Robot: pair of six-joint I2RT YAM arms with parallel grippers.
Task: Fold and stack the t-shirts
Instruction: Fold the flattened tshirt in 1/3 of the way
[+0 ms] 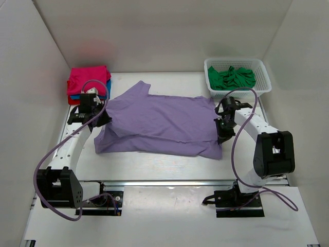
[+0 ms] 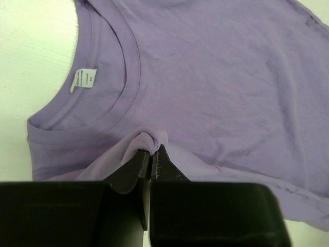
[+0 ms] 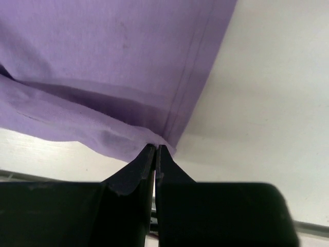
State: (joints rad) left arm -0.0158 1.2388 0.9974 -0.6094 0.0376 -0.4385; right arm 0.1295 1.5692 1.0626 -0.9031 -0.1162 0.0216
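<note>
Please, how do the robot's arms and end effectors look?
The left arm and right arm have white links and black joint housings. A purple cable loops along each. The left end effector and right end effector have black, pointed fingers.

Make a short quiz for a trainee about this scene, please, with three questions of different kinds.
1. True or false: the white basket is empty.
2. Which colour lies on top of the folded stack at the far left? A blue, B magenta, C red.
3. Fill in: the left gripper and the right gripper are each shut on the ___ t-shirt.

Key
1. False: a green t-shirt lies crumpled in it.
2. B.
3. Lilac: each pinches the lilac t-shirt spread on the table.
</note>
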